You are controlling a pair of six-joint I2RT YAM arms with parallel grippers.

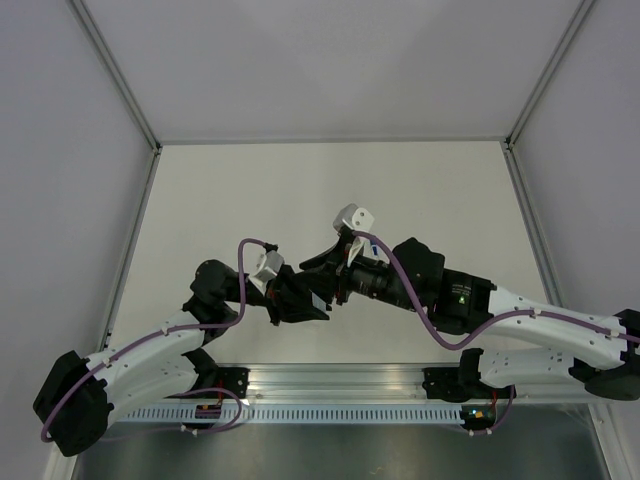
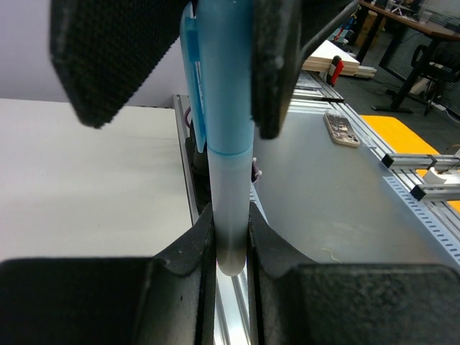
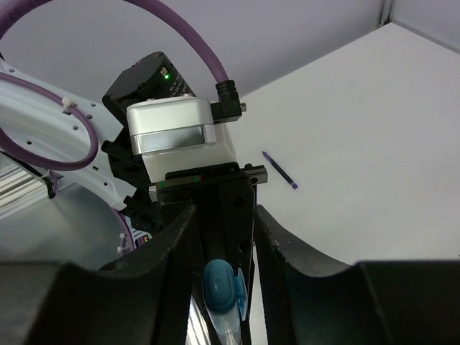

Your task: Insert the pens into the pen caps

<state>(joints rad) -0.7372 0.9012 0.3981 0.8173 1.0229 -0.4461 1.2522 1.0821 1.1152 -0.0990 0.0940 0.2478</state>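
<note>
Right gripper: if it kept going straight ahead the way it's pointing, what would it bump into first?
Most likely the left gripper, straight ahead and very close. It pinches the pen whose cap sits between the right gripper's fingers.

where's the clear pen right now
Left wrist view: the clear pen is clamped in the left tool, its blue cap between the right tool's fingers.

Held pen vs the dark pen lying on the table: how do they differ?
The pale-barrelled pen is clamped in the left gripper, off the table; the dark pen lies loose on the table. The pale-barrelled pen wears a translucent blue cap; the dark pen shows no cap I can make out. Both are thin straight sticks.
</note>
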